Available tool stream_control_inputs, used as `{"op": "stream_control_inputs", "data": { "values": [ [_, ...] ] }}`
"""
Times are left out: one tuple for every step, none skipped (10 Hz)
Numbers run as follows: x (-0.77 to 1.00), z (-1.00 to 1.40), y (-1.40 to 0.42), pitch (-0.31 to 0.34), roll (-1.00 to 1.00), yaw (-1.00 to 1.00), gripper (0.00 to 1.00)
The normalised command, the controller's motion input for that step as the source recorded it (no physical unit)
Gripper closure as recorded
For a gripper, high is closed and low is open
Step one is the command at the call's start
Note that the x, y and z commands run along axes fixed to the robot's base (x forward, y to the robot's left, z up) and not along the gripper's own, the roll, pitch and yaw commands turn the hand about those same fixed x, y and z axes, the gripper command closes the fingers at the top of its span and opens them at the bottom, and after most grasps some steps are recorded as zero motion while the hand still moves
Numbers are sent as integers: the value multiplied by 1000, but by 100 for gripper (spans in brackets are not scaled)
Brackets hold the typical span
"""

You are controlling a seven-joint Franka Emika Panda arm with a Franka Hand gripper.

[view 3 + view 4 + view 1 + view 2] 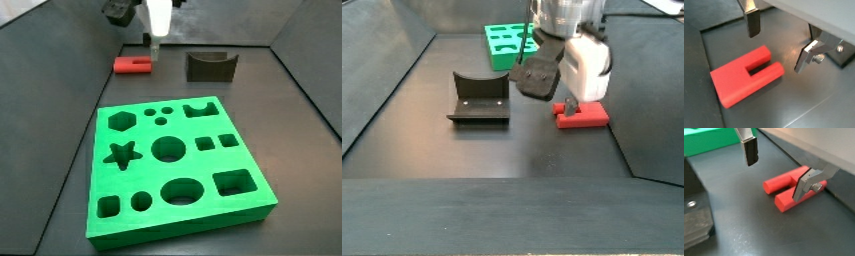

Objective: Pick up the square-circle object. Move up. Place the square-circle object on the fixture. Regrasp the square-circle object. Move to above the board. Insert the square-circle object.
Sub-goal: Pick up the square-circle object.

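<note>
While the square-circle object (745, 75) lies flat on the dark surface (811, 100), near the fixture (210, 66) and farther from the board (174, 165) than the fixture's near edge, the gripper (777, 165) hangs just above it with its jaws spread wide and holding nothing. In the second wrist view one finger stands clear to the side of the red piece, while the second finger (807, 182) overlaps its edge; contact cannot be told. The piece sits off-centre between the jaws, toward that second finger. Its long axis seems to run roughly across the gap, so I judge the pick calls for a small sideways shift before descending.
</note>
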Motion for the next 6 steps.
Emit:
{"op": "stream_control_inputs", "data": {
  "values": [
    [-294, -537, 0, -167, 224, -540, 0],
    [-283, -523, 0, -210, 213, -434, 0],
    [-249, -531, 0, -223, 214, -314, 0],
    [-51, -477, 0, -171, 240, -203, 0],
    [46, -369, 0, -51, 209, -146, 0],
    [300, -209, 0, 36, 126, -166, 0]
  ]
}}
